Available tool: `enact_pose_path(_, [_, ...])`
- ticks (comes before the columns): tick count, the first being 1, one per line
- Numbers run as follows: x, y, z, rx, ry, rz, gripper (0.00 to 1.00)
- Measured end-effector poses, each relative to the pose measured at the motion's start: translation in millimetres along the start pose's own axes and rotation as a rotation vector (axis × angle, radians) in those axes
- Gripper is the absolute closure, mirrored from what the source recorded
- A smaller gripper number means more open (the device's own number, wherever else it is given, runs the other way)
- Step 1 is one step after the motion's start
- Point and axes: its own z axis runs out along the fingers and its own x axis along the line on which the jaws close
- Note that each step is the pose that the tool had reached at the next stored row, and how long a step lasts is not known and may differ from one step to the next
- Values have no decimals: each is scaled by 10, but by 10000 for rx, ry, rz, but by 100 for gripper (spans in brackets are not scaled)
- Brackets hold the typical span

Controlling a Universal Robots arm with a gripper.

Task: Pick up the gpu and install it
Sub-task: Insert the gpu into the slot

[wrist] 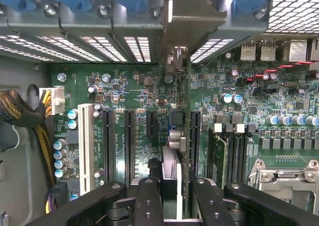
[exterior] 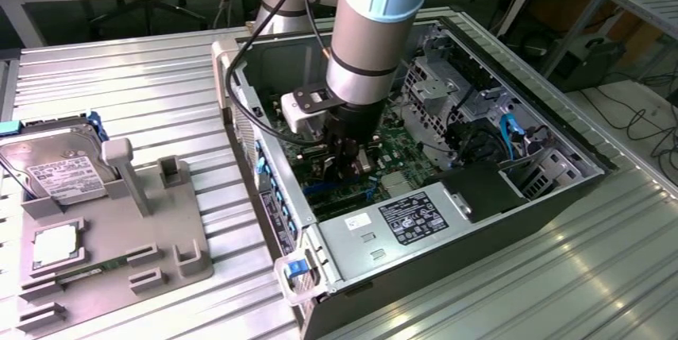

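Open computer case and parts tray on a ribbed metal table.
A hard drive (exterior: pixel 55 167) and CPU chip (exterior: pixel 55 246) sit on the grey tray (exterior: pixel 159 237), well apart from the case (exterior: pixel 498 117).

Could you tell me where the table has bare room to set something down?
Bare table lies to the exterior view's right of the computer case and beyond the grey fixture. Crowded: the fixture with its hard drive, and inside the case, where the pincer holds the gpu.

silver-grey UR arm (exterior: pixel 366 30) w/ pale-blue caps, black cable, black hand (exterior: pixel 348 167)
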Motion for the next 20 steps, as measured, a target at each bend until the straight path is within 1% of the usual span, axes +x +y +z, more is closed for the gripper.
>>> enact_pose_path(2, [1,1,26,-4,5,0,72])
enact_pose_path(5, [3,1,67,-45,17,-2,72])
enact_pose_path(6, [2,1,83,-59,12,-1,72])
enact_pose_path(7, [1,1,92,-60,2,0,72])
enact_pose_path(9, [5,4,87,-67,2,0,72])
enact_pose_path(10, [5,4,87,-67,-11,1,72])
enact_pose_path(13, [2,9,83,-58,-115,0,72])
enact_pose_path(15, [1,14,77,-55,-167,1,72])
enact_pose_path(16, [0,16,73,-54,-187,2,72])
enact_pose_path(20, [0,23,46,-46,-224,1,72])
